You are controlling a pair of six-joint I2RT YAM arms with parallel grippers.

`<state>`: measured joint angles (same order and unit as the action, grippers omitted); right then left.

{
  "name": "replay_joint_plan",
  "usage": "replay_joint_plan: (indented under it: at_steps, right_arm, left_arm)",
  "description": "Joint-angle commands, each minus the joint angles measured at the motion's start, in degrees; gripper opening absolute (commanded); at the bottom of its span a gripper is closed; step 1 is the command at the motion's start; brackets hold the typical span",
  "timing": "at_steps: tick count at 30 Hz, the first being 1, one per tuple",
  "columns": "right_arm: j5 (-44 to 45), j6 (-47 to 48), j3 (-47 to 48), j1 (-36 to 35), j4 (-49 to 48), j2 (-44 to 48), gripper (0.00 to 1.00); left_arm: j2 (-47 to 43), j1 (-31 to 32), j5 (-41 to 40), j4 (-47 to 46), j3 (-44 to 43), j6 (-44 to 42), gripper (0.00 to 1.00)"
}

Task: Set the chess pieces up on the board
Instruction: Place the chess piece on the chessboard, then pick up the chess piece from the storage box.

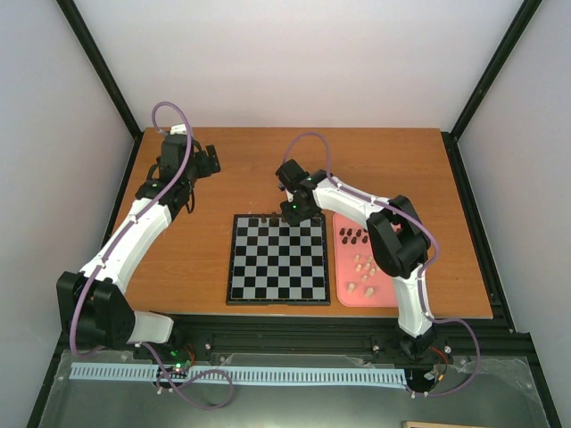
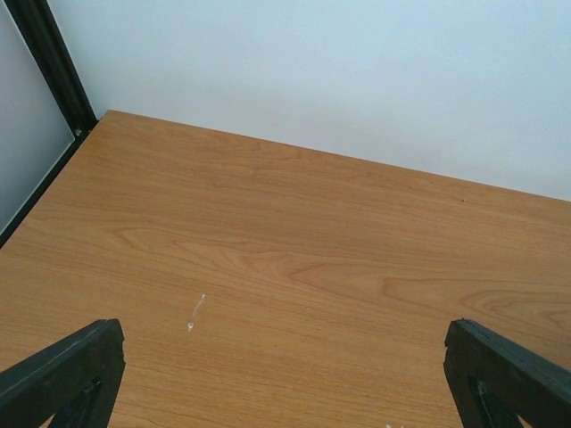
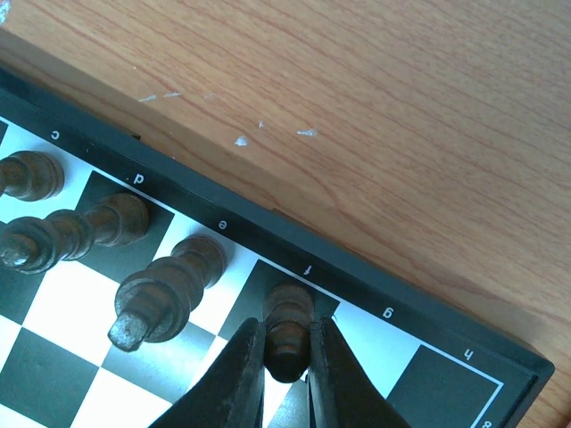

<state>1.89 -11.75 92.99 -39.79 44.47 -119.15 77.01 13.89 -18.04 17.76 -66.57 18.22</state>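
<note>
The black-and-silver board (image 1: pixel 277 268) lies in the middle of the table. My right gripper (image 3: pixel 287 357) is shut on a dark chess piece (image 3: pixel 287 332) that stands on the dark square marked f in the board's far row (image 3: pixel 357 300). Three more dark pieces (image 3: pixel 168 287) stand in that row to its left. From above, the right gripper (image 1: pixel 293 214) is over the board's far edge. My left gripper (image 2: pixel 285 383) is open over bare wood, its fingers (image 2: pixel 70 370) wide apart. It hangs far left of the board (image 1: pixel 208 161).
A pink tray (image 1: pixel 344 287) lies right of the board, with dark pieces (image 1: pixel 352 237) at its far end and pale pieces (image 1: pixel 361 266) nearer. The right arm's elbow (image 1: pixel 397 236) hangs over the tray. White walls and black frame posts close in the table.
</note>
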Motion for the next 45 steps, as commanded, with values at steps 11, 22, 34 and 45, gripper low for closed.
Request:
replay_joint_plan:
  at_steps: [11,22,34,45]
  right_arm:
    - [0.7,1.2,-0.5,-0.4,-0.4,0.9,0.25]
    - [1.0,1.7,-3.8,-0.8,-2.5,7.2,0.46]
    - [4.7,1.3,-8.4,-0.7,-2.6,14.1,0.50]
    - [6.7,0.4,-11.2,0.7,-4.3,11.2,0.53]
  left_arm:
    - [0.3,0.2,-0.7,-0.7,-0.1,-0.4,1.00]
    - [0.4,0.1,-0.5,-0.7,-0.2,-0.4,1.00]
    - [0.5,0.2,-0.5,-0.7,-0.2,-0.4,1.00]
    - [0.4,0.2,-0.5,-0.6,-0.2,-0.4,1.00]
